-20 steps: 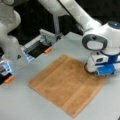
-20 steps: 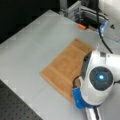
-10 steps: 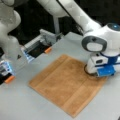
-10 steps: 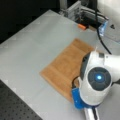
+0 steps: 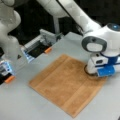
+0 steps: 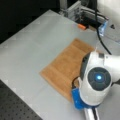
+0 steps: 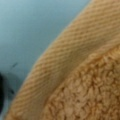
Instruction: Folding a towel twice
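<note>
The orange-tan towel [image 5: 65, 82] lies spread flat in a single layer on the grey table, seen in both front views [image 6: 65, 67]. My gripper [image 5: 93, 74] is pressed down at the towel's corner toward a front view's right, and the white and blue hand [image 6: 96, 85] hides its fingers. The wrist view is filled by the towel [image 7: 82, 75] from very close: a ribbed edge band curving beside fluffy terry, with bare table [image 7: 30, 25] at the upper left.
A second white arm [image 5: 10, 37] stands at a front view's left. Metal fixtures with orange tabs [image 5: 47, 50] [image 6: 82, 26] line the table's back edge. A black perforated board [image 6: 15, 105] borders the table at a front view's bottom left.
The hand has sunk slightly lower onto the towel's corner. The towel itself has not shifted.
</note>
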